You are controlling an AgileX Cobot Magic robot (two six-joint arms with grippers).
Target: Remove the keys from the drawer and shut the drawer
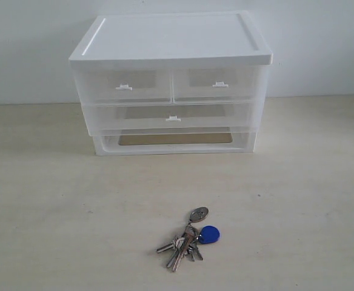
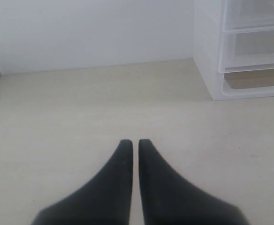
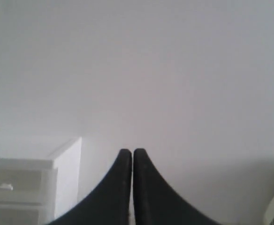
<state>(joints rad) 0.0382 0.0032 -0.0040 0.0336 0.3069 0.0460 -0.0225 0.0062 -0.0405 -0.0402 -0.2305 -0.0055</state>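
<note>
The keys, silver with a round blue fob and an oval tag, lie on the pale table in front of the drawer unit. The drawer, right-hand one of the top pair, sits flush with its left twin, closed. Neither gripper shows in the exterior view. In the left wrist view my left gripper hangs over bare table, fingers nearly touching, holding nothing. In the right wrist view my right gripper points at the white wall, fingers together and empty, with the unit's corner beside it.
The white drawer unit stands at the back against the wall, with a full-width drawer and an open bottom slot below the top pair. Its lower side shows in the left wrist view.
</note>
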